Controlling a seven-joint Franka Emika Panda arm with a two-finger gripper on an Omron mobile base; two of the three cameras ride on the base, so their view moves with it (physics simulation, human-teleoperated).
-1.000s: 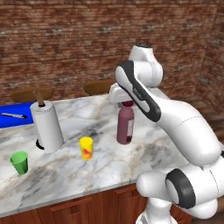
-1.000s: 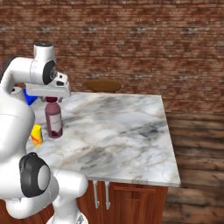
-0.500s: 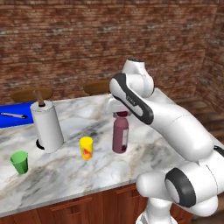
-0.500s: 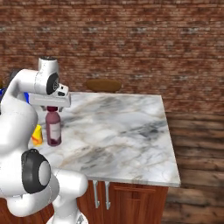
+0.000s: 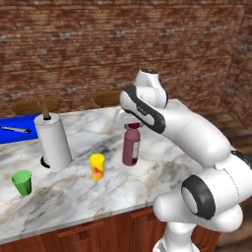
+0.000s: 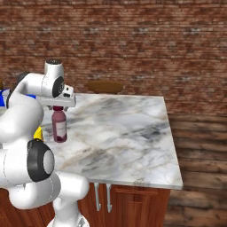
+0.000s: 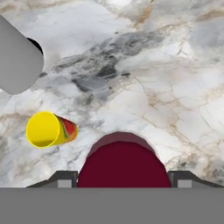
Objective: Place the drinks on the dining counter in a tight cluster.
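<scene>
Just above the dining counter (image 5: 162, 147), left base view, the maroon bottle (image 5: 131, 145) hangs upright near the yellow cup (image 5: 97, 166), the gripper (image 5: 132, 124) at its cap. From the right base and hand views, the fingers (image 7: 188, 178) flank the cap and clamp it; judging by this, the bottle is still being carried and is not yet placed.

Maroon bottle (image 6: 59, 126) held upright just above the marble worktop (image 6: 119, 133), under the arm's hand.

The pincer (image 6: 58, 107) is sitting right over the bottle's dark red cap, its fingertips showing on either side below the white hand. A sliver of yellow cup (image 6: 38, 133) is peeking out just left of the bottle, behind the arm. A brown round stool seat (image 6: 104, 85) is showing beyond the worktop's far edge, to the bottle's right, before the brick wall (image 6: 133, 40).
</scene>
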